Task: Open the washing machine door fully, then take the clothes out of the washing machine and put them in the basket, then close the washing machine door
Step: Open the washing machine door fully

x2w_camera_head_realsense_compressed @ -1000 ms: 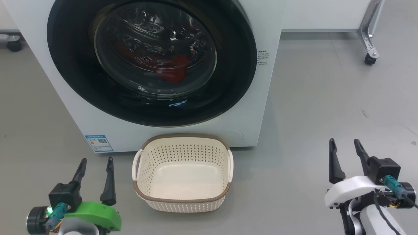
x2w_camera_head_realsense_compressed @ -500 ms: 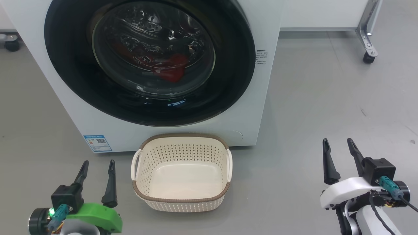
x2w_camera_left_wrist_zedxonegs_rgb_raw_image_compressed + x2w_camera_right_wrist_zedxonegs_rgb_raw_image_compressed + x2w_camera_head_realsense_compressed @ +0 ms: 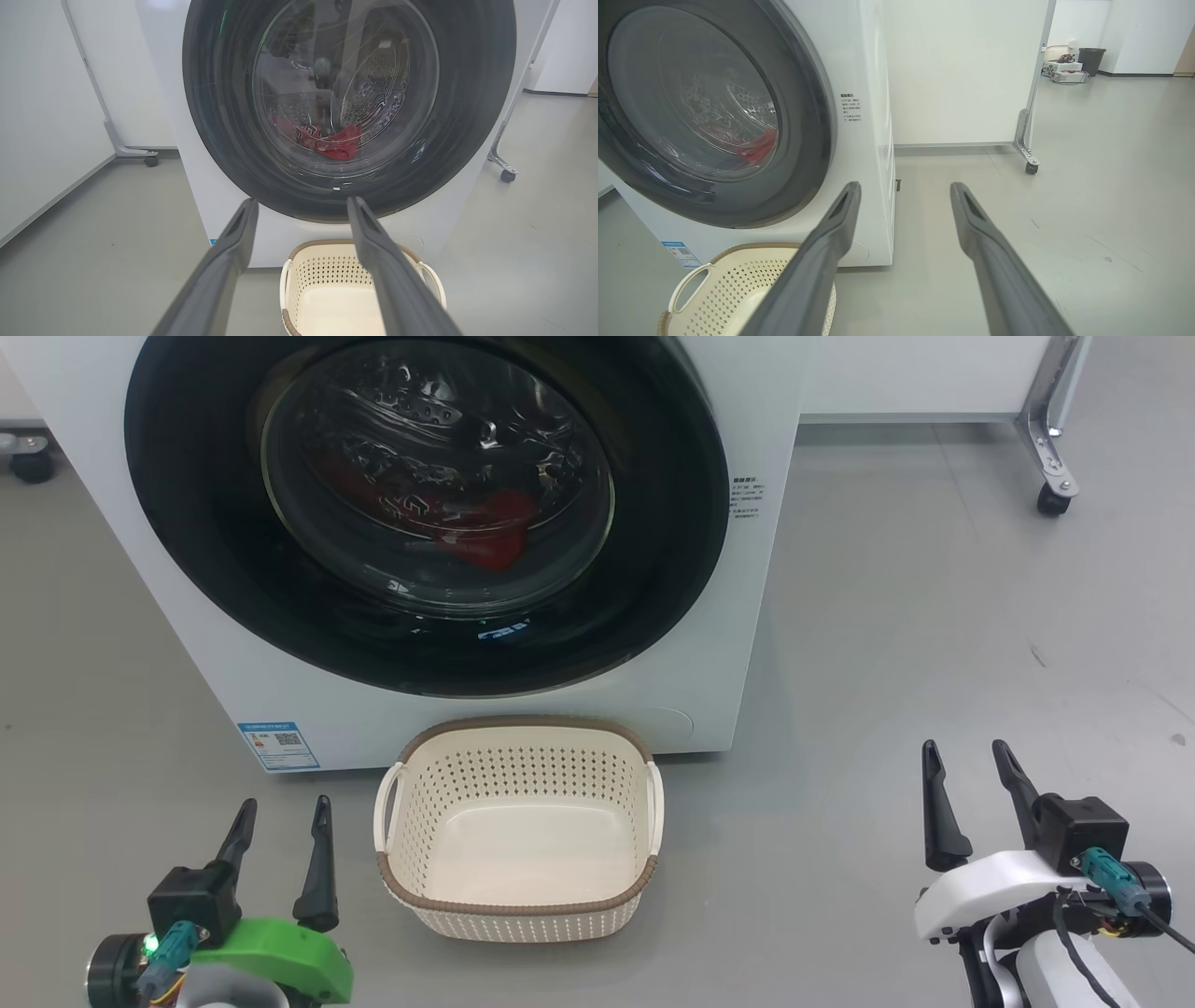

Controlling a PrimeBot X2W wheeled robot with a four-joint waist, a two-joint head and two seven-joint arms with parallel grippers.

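The white washing machine (image 3: 756, 616) stands ahead of me with its round black door (image 3: 187, 569) closed. Red clothes (image 3: 490, 523) lie in the drum behind the glass, also visible as clothes (image 3: 336, 142) in the left wrist view and clothes (image 3: 756, 144) in the right wrist view. The cream basket (image 3: 518, 905) sits on the floor right in front of the machine, with nothing in it. My left gripper (image 3: 282, 817) hovers open at the basket's left. My right gripper (image 3: 966, 761) is open far to the basket's right, over bare floor.
A blue label (image 3: 275, 745) sits low on the machine's front. White panels on castor wheels (image 3: 1053, 499) stand behind the machine on the right, with another wheel (image 3: 33, 467) at the left. Grey floor spreads wide to the right.
The head view has shifted slightly, so the machine sits a little more to the left. Both grippers sit slightly lower in the picture, still open.
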